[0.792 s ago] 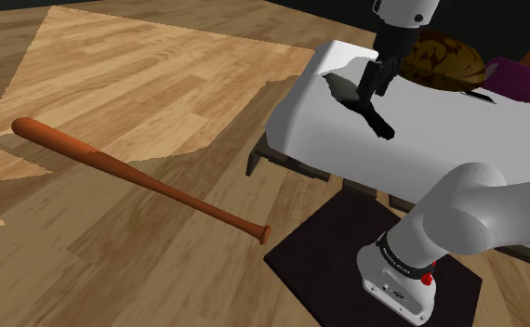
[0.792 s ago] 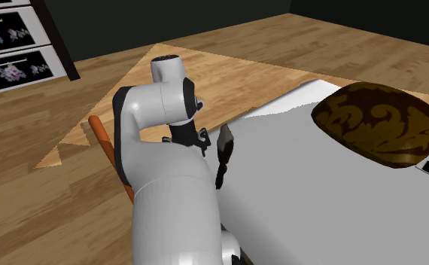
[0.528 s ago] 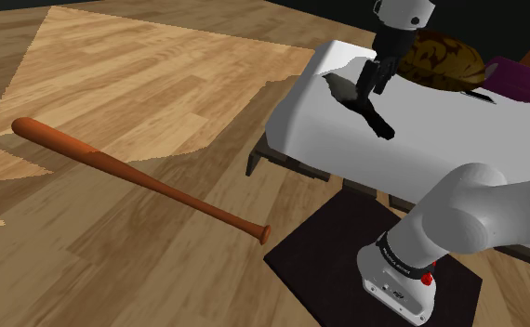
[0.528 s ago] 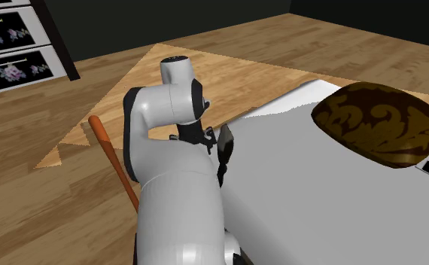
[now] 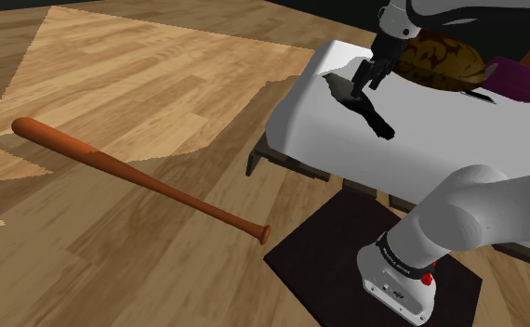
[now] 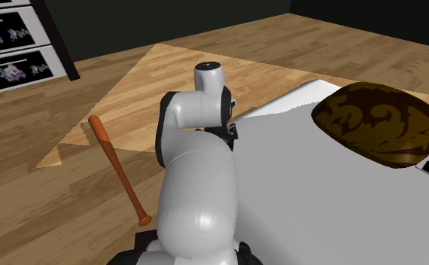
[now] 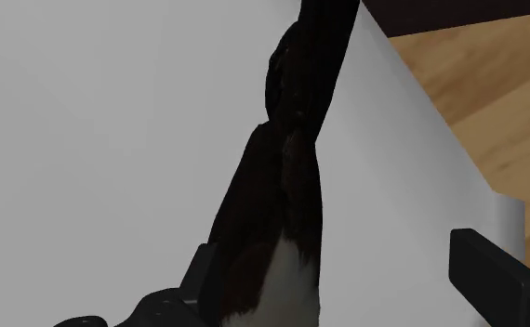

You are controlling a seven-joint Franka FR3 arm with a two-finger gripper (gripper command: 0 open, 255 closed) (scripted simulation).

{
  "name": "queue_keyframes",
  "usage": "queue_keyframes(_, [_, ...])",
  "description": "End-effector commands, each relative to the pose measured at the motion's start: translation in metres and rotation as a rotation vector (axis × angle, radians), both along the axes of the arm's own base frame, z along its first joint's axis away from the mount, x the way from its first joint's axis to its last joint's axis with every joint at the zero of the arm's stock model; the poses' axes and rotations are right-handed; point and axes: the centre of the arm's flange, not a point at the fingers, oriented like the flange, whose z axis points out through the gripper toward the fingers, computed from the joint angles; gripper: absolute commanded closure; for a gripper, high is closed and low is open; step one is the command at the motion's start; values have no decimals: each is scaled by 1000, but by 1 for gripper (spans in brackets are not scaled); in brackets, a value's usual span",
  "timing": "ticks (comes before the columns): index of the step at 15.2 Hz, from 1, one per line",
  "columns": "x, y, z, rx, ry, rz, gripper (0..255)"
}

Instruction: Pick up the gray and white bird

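Black and white bird [image 7: 277,186] lies on the pale bed [image 5: 347,149] near its edge. The gripper [image 5: 362,85] hovers over it, fingers [image 7: 496,274] spread, bird between them, unclasped.

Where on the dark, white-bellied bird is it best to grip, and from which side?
I would grip the bird across its narrow body, near the white belly, coming down from above. It lies long and slim on the white bed, so its flanks give the shortest span. The open hand straddles it that way.
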Motion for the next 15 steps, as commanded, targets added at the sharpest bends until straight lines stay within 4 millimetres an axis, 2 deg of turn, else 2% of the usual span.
queue_keyframes(1, [9, -24, -5, -4, -37, -22, 0])
queue_keyframes(2, [12, -35, -8, -6, -54, -33, 0])
queue_keyframes(3, [12, -36, -8, -6, -55, -34, 0])
queue_keyframes(10, [12, -36, -48, -6, -55, -34, 0])
queue_keyframes(12, [12, -36, -48, -6, -55, -34, 0])
queue_keyframes(13, [12, -36, -48, -6, -55, -34, 255])
queue_keyframes(15, [12, -35, -48, -6, -55, -34, 255])
